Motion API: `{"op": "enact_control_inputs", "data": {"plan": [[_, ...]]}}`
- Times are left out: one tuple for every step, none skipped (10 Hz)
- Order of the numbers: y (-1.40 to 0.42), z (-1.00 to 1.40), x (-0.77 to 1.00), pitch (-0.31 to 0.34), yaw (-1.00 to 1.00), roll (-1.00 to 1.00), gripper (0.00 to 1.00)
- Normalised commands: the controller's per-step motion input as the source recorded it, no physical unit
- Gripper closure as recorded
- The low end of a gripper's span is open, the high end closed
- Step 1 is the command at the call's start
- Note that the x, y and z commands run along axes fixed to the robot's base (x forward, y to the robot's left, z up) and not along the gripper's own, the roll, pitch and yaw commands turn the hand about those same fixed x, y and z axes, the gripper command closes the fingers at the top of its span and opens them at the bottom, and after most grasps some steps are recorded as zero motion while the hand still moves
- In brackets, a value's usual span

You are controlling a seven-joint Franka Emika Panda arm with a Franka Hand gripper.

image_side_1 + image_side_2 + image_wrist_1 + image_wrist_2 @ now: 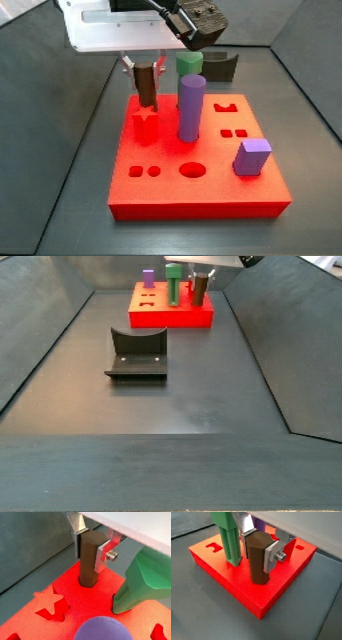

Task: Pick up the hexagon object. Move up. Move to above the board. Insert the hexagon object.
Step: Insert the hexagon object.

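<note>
Two things we cannot settle: how deep the hexagon bar (258, 562) goes into its hole, since the board (271, 592) hides its lower end, and what the far holes look like, since in a side view (170, 318) the board is small and distant. The gripper (261, 546) is cut off above in both wrist views, its body only a white block in a side view (158, 62).

We count one brown hexagon bar, one green prism (143, 582), one tall purple cylinder (191, 105), one short purple block (253, 156) and one red star, all five standing in holes of the single red board. We see the red star standing beside the bar; several empty cut-outs show in a side view.

The jaws are closed on the upper part of the bar, with a silver finger (272, 553) flat against its side. The bar stands upright directly below the jaws, its foot in a hole near a board corner. The green prism is just beside the jaws, the cylinder beyond it.

One fixture (136, 354) sits on the counter (187, 396), well apart from the jaws.
</note>
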Motion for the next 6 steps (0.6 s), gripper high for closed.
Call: {"op": "enact_control_inputs", "data": {"plan": [[-0.40,-0.39,-0.26,-0.016,-0.24,0.44,1.00],[-0.43,-0.26,-0.30,0.003,-0.18,0.46,1.00],[-0.53,-0.23,-0.15,0.110,0.00,0.46,1.00],[-0.49,-0.39,-0.11,0.061,0.11,0.44,1.00],[-0.33,-0.50,0.00,0.000,0.26,0.42,1.00],[-0.29,-0.44,0.00,-0.031,0.29,0.44,1.00]]}}
